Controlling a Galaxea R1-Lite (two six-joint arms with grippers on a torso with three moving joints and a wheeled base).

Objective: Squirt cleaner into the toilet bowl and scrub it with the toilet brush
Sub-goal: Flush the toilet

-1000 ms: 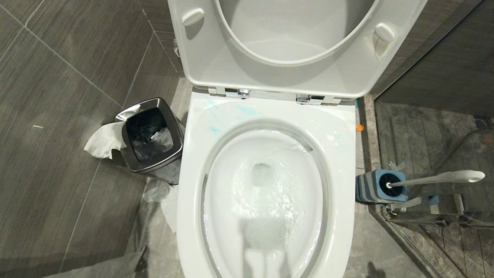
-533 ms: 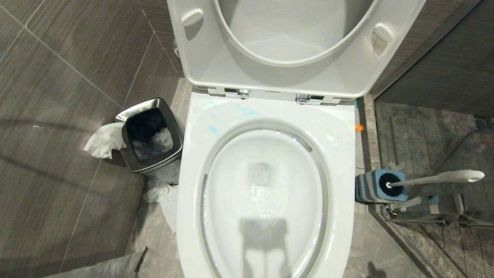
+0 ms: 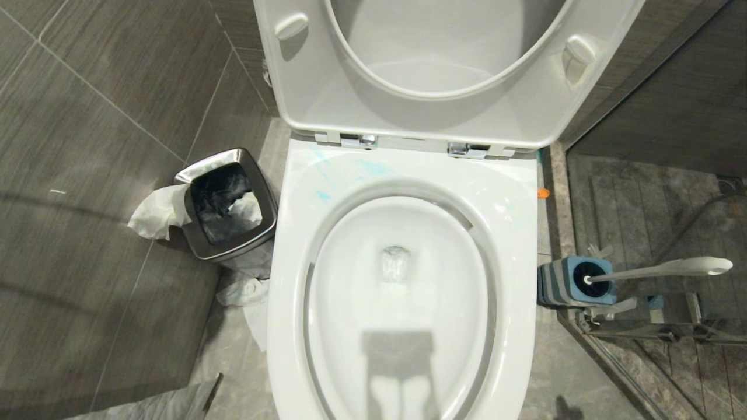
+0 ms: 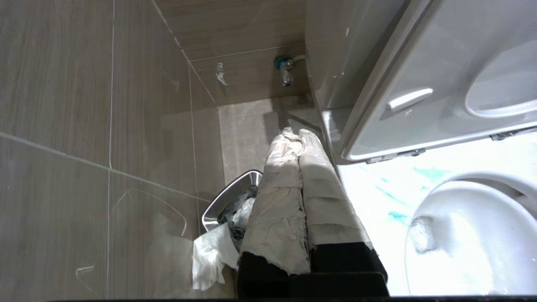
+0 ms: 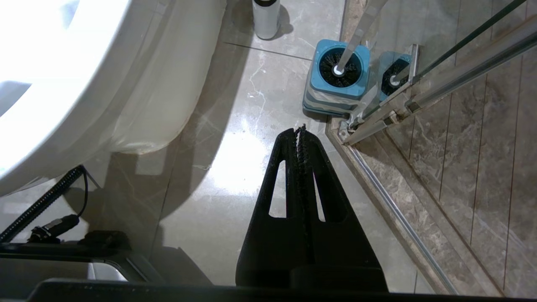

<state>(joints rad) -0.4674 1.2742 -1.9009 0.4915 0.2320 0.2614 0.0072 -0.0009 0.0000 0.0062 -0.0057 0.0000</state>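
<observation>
The white toilet bowl [image 3: 402, 169] stands open, its seat and lid [image 3: 315, 105] raised. Thin turquoise smears of cleaner [image 3: 373, 168] mark the back rim and also show as cleaner [image 4: 428, 173] in the left wrist view. The toilet brush [image 3: 671, 268] rests in its blue-and-grey holder [image 3: 554, 286] on the floor right of the bowl. My left gripper [image 4: 295, 136], with white-wrapped fingers [image 4: 277, 201], is shut and empty beside the bowl's left back corner, over the bin. My right gripper [image 5: 298, 130] is shut and empty above the floor, short of the holder [image 5: 335, 90]. Neither gripper shows in the head view.
A square steel bin [image 3: 233, 157] with tissue [image 3: 154, 213] hanging over its edge stands left of the toilet. More paper lies on the floor beside it. A glass shower door with a metal rail [image 5: 419, 96] runs right behind the brush holder. A white cylinder [image 5: 265, 16] stands near the toilet base.
The swirling water in the bowl has settled to a small still pool. The brush, the holder and the bin have not moved.
</observation>
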